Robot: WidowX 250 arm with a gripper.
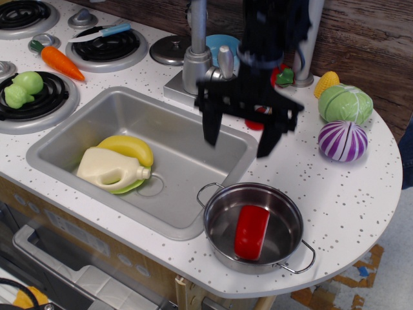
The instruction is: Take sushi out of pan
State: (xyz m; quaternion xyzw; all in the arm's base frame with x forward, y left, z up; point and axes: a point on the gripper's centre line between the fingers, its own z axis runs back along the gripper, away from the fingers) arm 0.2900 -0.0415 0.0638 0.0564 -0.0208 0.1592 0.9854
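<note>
Nothing lifted yet: the sushi (251,232) lies in the pan (288,213), the gripper (240,138) hanging above, fingers spread wide and empty.

sushi (251,231) lying in pan (219,226) | end effector (240,139) above, fingers spread, empty

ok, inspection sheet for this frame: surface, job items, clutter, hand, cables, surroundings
Surface: speckled white counter with steel sink.
Job's things: red sushi lies inside pan at the counter's front edge.
Clutter: banana and cream jug in the sink; carrot, knife, cabbage, purple onion.
Hand: open, blurred, above the sink's right rim, apart from the pan.
Cables: black cord at bottom left, below the counter.
Surroundings: wood wall, grey pole.
</note>
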